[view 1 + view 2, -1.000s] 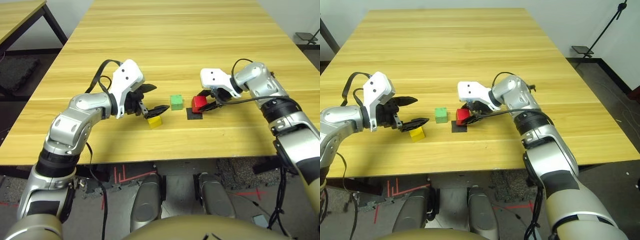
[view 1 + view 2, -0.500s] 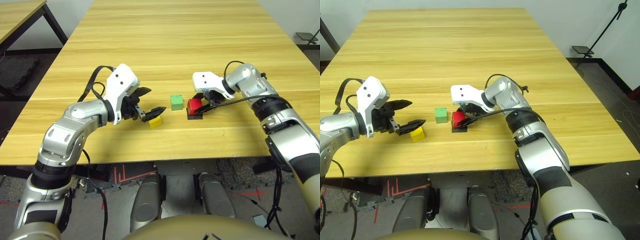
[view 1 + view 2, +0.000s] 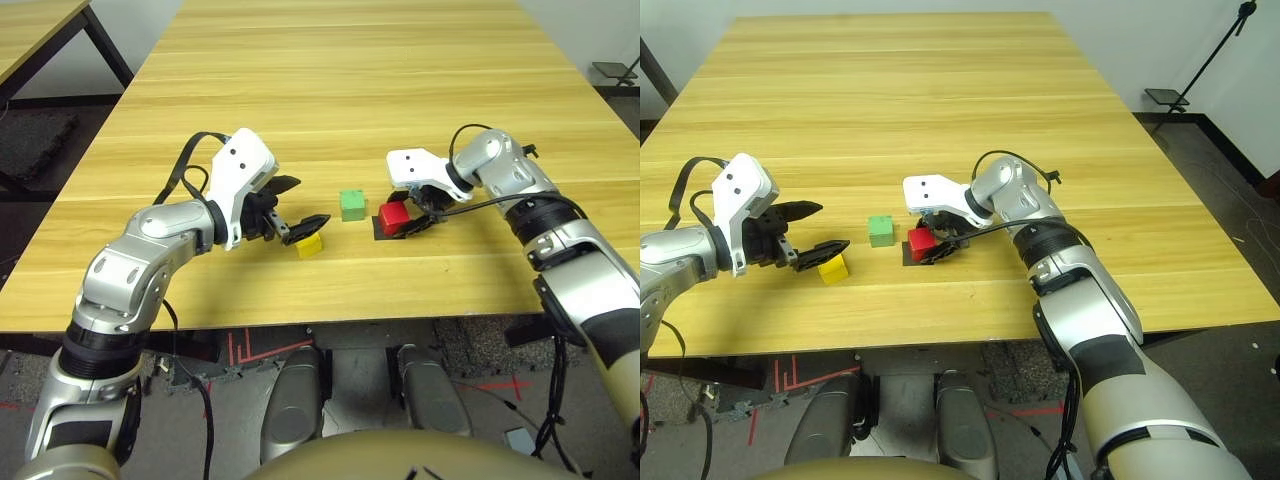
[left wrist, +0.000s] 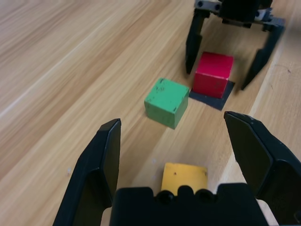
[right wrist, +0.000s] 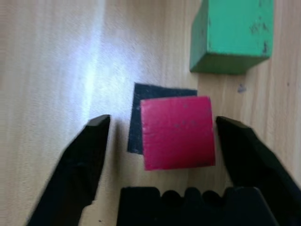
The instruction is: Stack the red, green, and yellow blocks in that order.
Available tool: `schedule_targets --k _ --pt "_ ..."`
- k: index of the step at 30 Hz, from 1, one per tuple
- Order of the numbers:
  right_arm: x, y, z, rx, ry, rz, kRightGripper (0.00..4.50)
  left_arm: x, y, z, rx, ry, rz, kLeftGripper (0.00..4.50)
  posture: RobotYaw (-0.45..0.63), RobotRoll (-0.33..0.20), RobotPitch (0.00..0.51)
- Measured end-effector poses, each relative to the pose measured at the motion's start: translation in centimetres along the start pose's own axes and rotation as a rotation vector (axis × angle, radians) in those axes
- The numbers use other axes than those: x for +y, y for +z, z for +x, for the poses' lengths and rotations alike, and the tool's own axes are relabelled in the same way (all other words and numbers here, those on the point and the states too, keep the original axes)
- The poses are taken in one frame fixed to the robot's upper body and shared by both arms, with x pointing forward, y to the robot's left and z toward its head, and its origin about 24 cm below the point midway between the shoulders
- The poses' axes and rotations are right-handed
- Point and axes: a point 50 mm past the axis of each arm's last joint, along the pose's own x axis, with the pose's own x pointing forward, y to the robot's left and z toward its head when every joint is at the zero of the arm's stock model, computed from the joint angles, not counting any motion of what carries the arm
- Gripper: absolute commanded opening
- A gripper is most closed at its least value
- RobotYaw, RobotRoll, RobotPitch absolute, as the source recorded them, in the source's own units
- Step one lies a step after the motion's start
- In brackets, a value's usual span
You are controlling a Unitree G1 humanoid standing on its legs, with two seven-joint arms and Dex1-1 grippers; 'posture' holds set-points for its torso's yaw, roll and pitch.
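The red block sits on a flat black square near the table's front middle. My right gripper is open, with one finger on each side of the red block and a gap on both sides. The green block stands just left of the red one, apart from it. Further left and nearer the front edge lies the yellow block. My left gripper hovers open just above and behind it, holding nothing. In the left wrist view the yellow block lies low between the spread fingers.
The light wooden table stretches far back with bare surface behind the blocks. Its front edge runs close below the blocks. A second table stands off to the far left, and a black stand is on the floor at the right.
My right gripper has opened and let go of the red block, which now rests on the black square. The left arm has drawn slightly left and stays open over the yellow block.
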Motion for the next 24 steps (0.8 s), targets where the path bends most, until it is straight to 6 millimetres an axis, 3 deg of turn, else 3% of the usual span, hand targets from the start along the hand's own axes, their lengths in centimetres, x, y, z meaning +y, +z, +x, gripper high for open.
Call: schedule_targets --k 9,17,24 --pt "0.5 -1.4 -8.3 -0.028 -0.218 0.11 4.49 2.6 2.2 4.1 0.064 -0.224 0.191 4.5 0.27 -0.127 0.064" --pt "3.0 -2.8 -8.0 -0.096 -0.283 0.219 4.49 4.0 2.3 7.7 0.163 -0.389 0.237 4.5 0.14 -0.09 0.054" --pt "4.6 -2.9 -8.4 -0.127 -0.363 0.279 4.49 4.5 0.3 9.4 0.25 -0.451 0.217 4.5 0.09 -0.081 0.056"
